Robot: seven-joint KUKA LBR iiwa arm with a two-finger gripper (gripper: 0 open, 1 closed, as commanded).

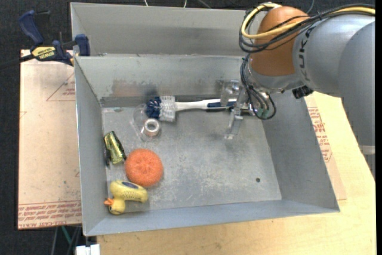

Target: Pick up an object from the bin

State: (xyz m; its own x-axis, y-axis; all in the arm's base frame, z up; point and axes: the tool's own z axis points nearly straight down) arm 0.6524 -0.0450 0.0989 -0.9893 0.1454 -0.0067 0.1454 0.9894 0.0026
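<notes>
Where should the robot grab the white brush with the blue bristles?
Probably the slim white handle, about midway, coming straight down from above. The brush lies flat on the bin floor, handle running sideways, so closing across that thin part fits better than the bushy head. The gripper hangs near the handle's right end.

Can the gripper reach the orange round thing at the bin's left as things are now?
Probably yes: bare floor lies between the gripper and the orange round thing, though a yellow toy lies close beside it.
</notes>
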